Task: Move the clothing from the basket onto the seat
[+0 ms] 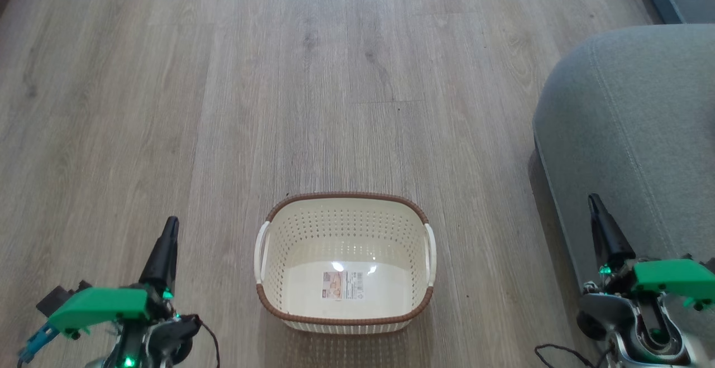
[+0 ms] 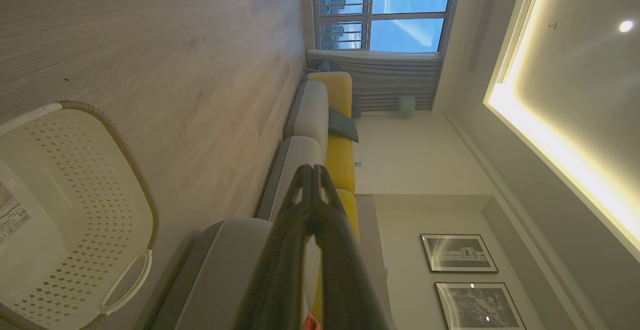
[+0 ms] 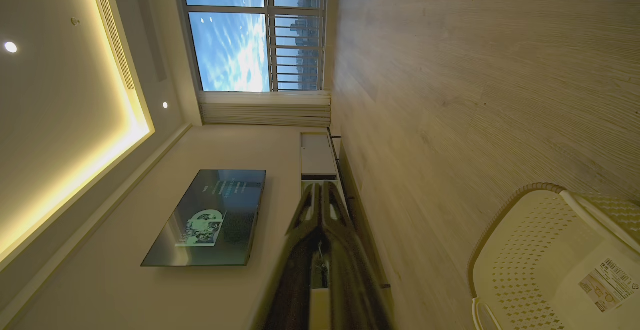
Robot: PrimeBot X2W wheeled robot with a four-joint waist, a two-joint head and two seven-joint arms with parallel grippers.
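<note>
Left pincer (image 1: pixel 170 228) and right pincer (image 1: pixel 595 206) are both clenched on nothing, flanking the basket (image 1: pixel 346 196) on the wooden floor (image 1: pixel 223 77); the seat (image 1: pixel 642 122) stands just beside the right pincer

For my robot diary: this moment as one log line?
basket: empty | left gripper: shut | right gripper: shut | seat: beside basket

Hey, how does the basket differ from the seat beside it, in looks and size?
The basket is cream-white perforated plastic with a brown rim; the seat is grey-green fabric with stitched seams. The basket is far smaller than the seat. The basket is a hollow, empty tub with a label on its bottom; the seat is a padded block. Both have rounded corners and stand on the wooden floor.
</note>
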